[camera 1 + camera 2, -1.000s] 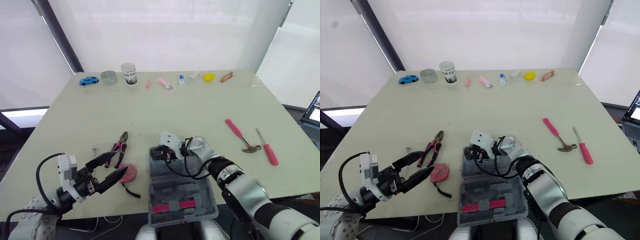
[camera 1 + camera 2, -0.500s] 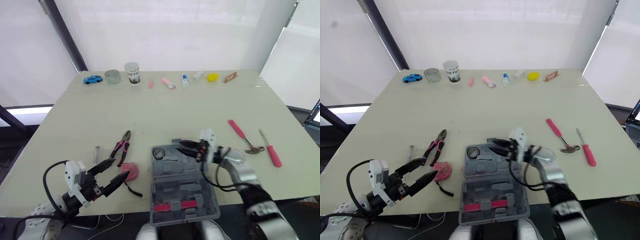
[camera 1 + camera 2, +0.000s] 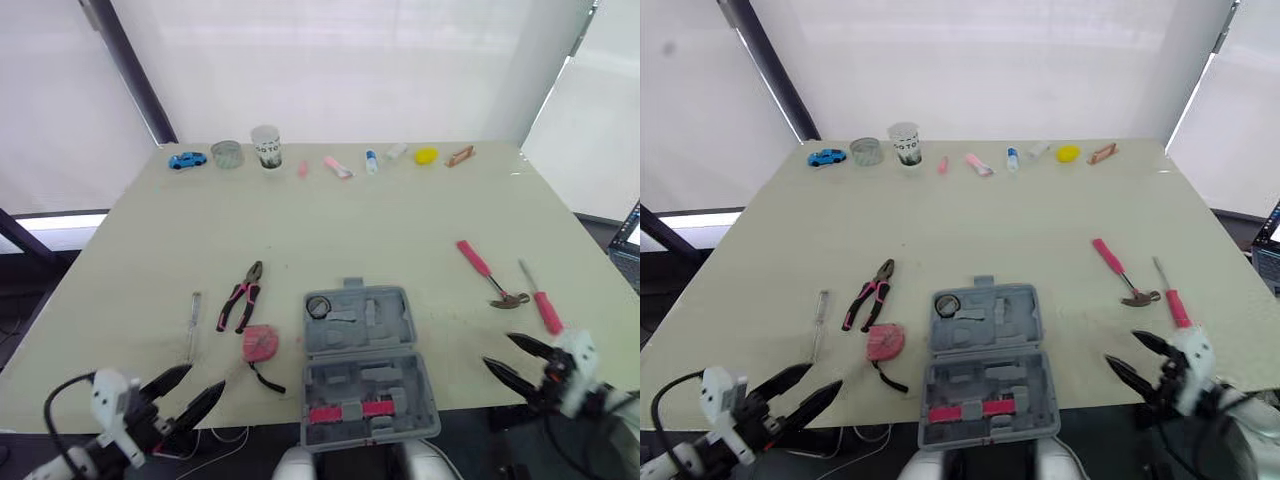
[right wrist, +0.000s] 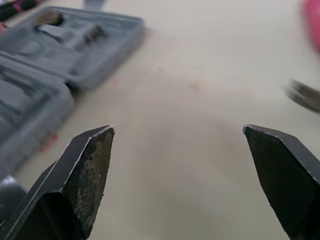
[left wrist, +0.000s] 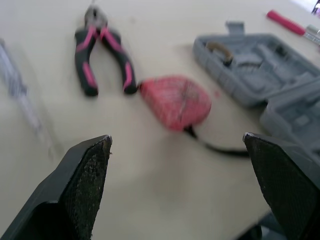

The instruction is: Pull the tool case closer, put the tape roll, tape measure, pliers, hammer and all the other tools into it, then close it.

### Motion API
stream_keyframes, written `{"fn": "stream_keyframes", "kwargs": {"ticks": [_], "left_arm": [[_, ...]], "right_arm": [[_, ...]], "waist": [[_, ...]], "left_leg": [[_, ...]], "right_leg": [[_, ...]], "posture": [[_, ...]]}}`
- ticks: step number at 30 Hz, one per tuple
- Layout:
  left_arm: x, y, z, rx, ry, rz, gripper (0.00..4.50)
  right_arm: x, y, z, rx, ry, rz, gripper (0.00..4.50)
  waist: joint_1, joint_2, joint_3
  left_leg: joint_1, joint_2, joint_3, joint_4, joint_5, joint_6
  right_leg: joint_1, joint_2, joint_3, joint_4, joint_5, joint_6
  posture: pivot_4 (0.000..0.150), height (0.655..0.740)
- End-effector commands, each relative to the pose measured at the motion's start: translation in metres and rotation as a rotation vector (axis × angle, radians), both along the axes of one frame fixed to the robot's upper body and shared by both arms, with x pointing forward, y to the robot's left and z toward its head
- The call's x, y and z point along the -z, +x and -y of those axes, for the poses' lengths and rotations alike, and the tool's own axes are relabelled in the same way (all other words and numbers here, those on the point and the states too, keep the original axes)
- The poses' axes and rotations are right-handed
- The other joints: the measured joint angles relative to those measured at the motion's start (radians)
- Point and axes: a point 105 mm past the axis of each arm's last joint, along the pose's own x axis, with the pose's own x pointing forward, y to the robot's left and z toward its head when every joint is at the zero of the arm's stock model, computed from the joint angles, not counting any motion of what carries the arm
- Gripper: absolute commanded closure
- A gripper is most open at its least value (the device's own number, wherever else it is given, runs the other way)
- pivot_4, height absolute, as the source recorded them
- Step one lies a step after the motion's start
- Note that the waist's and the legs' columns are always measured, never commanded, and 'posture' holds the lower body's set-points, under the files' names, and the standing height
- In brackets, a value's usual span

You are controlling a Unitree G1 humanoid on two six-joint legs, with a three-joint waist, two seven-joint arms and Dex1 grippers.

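at table edge, left claw, right claw agape, thin tool indistinct

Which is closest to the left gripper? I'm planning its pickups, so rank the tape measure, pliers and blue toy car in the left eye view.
From the left gripper:
1. tape measure, just ahead, slightly to its right.
2. pliers, a little farther forward.
3. blue toy car, far back on the left side.

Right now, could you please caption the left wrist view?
Open left gripper facing the tape measure, pliers and open tool case.
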Motion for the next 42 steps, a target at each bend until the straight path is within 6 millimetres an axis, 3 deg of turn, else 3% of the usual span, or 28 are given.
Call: {"fn": "stream_keyframes", "kwargs": {"ticks": [1, 6, 10, 17, 23, 26, 33, 42], "left_arm": [[-0.007, -0.004, -0.010, -0.031, 0.018, 0.027, 0.00], [-0.007, -0.005, -0.011, -0.034, 0.018, 0.024, 0.00], [-0.019, 0.006, -0.005, -0.023, 0.025, 0.074, 0.00], [-0.026, 0.025, 0.022, -0.038, 0.071, 0.070, 0.00], [-0.026, 0.033, 0.045, -0.087, 0.019, 0.018, 0.00], [-0.016, 0.033, 0.048, -0.166, 0.058, -0.011, 0.00], [-0.002, 0.030, 0.057, -0.301, 0.107, -0.073, 0.00], [0.013, 0.033, 0.069, -0.353, 0.110, -0.141, 0.00]], "right_arm": [[-0.013, -0.008, 0.021, 0.053, -0.023, 0.053, 0.09], [-0.012, -0.011, 0.031, 0.075, -0.039, 0.044, 0.09], [-0.026, 0.002, 0.011, -0.002, -0.011, 0.097, 0.09], [-0.062, 0.024, -0.054, -0.252, 0.004, 0.241, 0.09], [-0.082, 0.017, -0.097, -0.567, 0.034, 0.248, 0.09], [-0.094, 0.015, -0.112, -0.679, 0.048, 0.266, 0.09], [-0.109, 0.016, -0.132, -0.841, 0.055, 0.288, 0.09], [-0.109, 0.018, -0.136, -0.870, 0.054, 0.283, 0.09]], "waist": [[-0.001, -0.001, -0.001], [0.000, -0.001, -0.001], [0.000, 0.000, -0.001], [0.000, 0.000, -0.001], [0.004, -0.001, -0.001], [0.004, -0.001, -0.001], [0.002, -0.002, -0.001], [-0.002, -0.001, -0.001]], "left_leg": [[0.001, 0.001, 0.000, 0.000, 0.000, 0.000], [0.010, 0.001, 0.001, -0.001, 0.000, 0.000], [0.010, 0.001, 0.001, -0.001, 0.000, 0.000], [0.010, 0.001, 0.001, -0.001, 0.000, 0.000], [0.010, 0.000, 0.001, -0.001, 0.000, 0.000], [0.010, 0.000, 0.000, -0.001, 0.000, 0.000], [0.011, 0.000, 0.001, -0.001, 0.000, 0.000], [0.011, -0.001, 0.002, -0.001, -0.002, 0.003]], "right_leg": [[0.001, 0.001, 0.000, 0.000, 0.000, 0.000], [0.009, 0.000, 0.002, -0.001, -0.001, 0.000], [0.009, 0.000, 0.003, 0.000, -0.001, 0.000], [0.009, 0.000, 0.003, 0.000, 0.000, 0.000], [0.010, 0.000, 0.003, 0.000, 0.001, 0.000], [0.010, 0.000, 0.004, 0.000, 0.001, 0.000], [0.011, 0.001, 0.003, 0.000, 0.003, -0.002], [0.010, -0.001, 0.007, -0.002, 0.003, -0.001]], "posture": [[0.150, 0.7400], [0.150, 0.7400], [0.150, 0.7400], [0.150, 0.7400], [0.150, 0.7400], [0.150, 0.7400], [0.150, 0.7400], [0.150, 0.7400]]}}
